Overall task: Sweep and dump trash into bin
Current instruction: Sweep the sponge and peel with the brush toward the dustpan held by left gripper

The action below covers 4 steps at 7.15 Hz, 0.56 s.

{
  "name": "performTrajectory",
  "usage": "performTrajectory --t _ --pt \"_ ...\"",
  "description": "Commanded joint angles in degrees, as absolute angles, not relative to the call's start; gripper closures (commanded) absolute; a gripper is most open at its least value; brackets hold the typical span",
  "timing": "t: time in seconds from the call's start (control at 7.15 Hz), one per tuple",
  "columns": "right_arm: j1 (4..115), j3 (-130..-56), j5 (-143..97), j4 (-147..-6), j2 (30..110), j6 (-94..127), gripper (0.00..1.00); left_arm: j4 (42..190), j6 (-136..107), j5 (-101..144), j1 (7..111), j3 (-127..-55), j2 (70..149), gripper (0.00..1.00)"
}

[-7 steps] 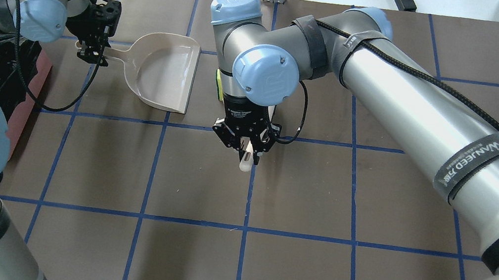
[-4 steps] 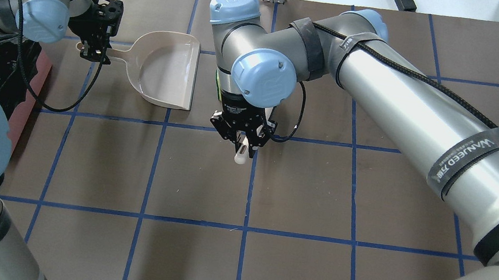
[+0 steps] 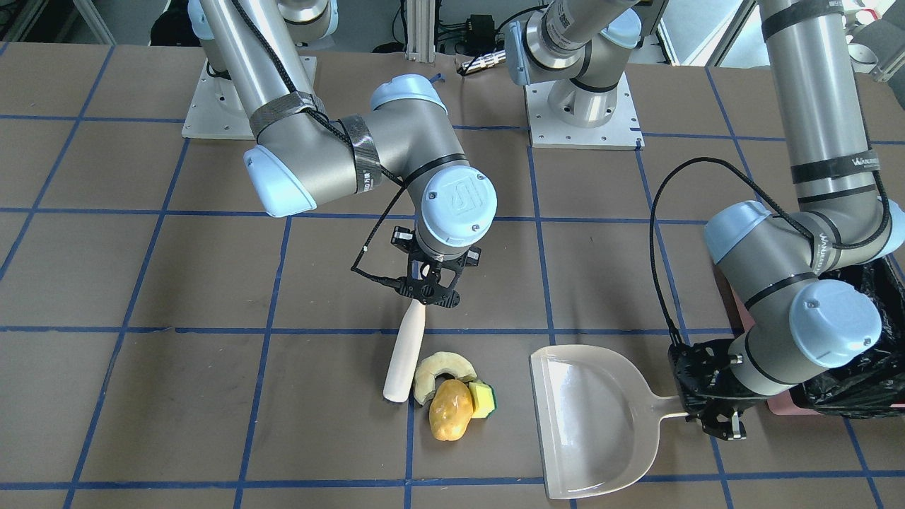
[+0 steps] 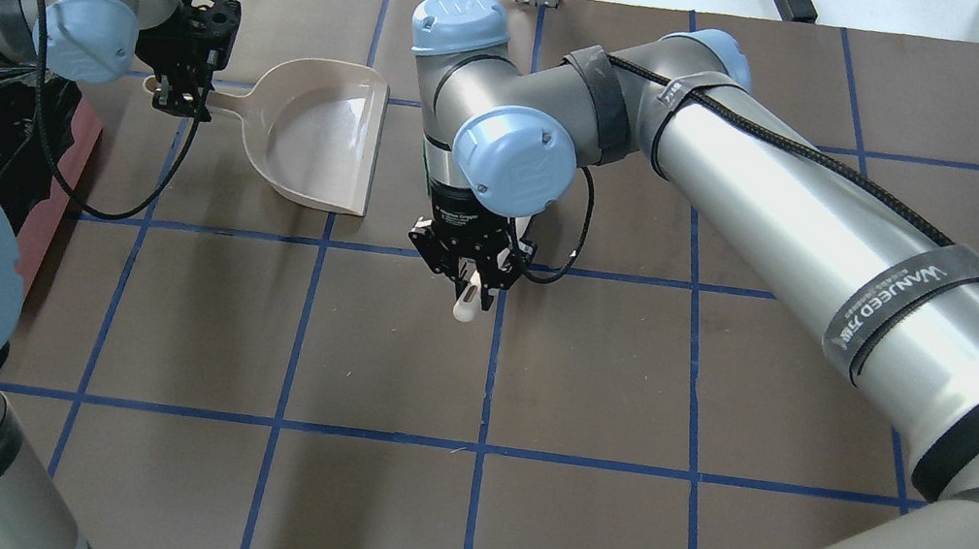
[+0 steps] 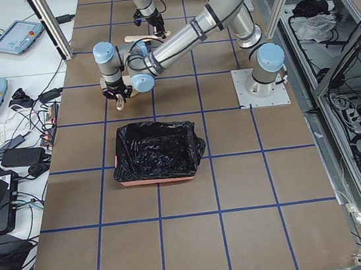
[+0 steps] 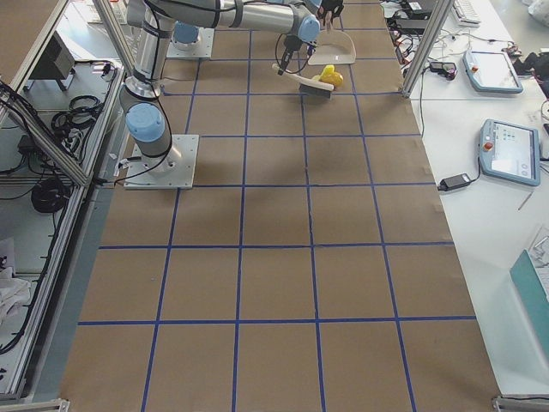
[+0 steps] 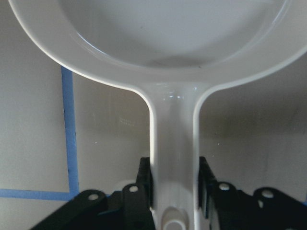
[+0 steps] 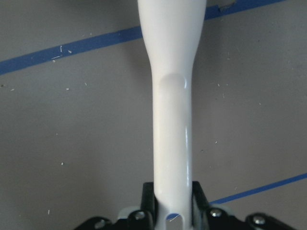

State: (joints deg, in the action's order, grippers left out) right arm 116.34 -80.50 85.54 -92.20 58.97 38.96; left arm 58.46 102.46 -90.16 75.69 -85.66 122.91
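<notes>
1. Right claw (image 3: 427,295): I am reading it as clamped on the narrow end of a cream-white brush handle (image 3: 404,353). In the right wrist view, both fingers (image 8: 149,201) are pressing against the handle's sides. The handle is slanting down from the claw to the table (image 3: 141,283). Its working end is mostly hidden, so I am only presuming a brush head from the dark strip in the exterior right view.

2. Left claw (image 3: 717,420): it is closed on the stem of the beige dustpan (image 3: 587,417). The left wrist view is showing the pads (image 7: 145,182) bearing on both sides of the stem. The pan is lying on the table with its open mouth facing the trash.

3. Trash: the three pieces are lying clustered on the table just beside the handle's low end, between it and the dustpan mouth, and are not touching the pan. The crescent slice (image 3: 444,366) and the wedge sponge (image 3: 483,400) are both touching the potato (image 3: 450,411).

4. Bin (image 5: 153,179): it is sitting on the table at the robot's left, beyond the left claw, with its black liner bag (image 3: 870,382) showing.
</notes>
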Motion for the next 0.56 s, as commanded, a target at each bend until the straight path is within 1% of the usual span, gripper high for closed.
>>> performTrajectory --t 0.0,0.42 --pt "116.5 -80.3 84.3 -92.7 58.9 38.9 1.0 58.2 102.7 -90.3 76.5 -85.7 122.3 0.77" --pt "116.8 -80.2 82.4 -96.6 58.3 39.2 1.0 58.3 103.0 -90.3 76.7 -85.8 122.2 0.77"
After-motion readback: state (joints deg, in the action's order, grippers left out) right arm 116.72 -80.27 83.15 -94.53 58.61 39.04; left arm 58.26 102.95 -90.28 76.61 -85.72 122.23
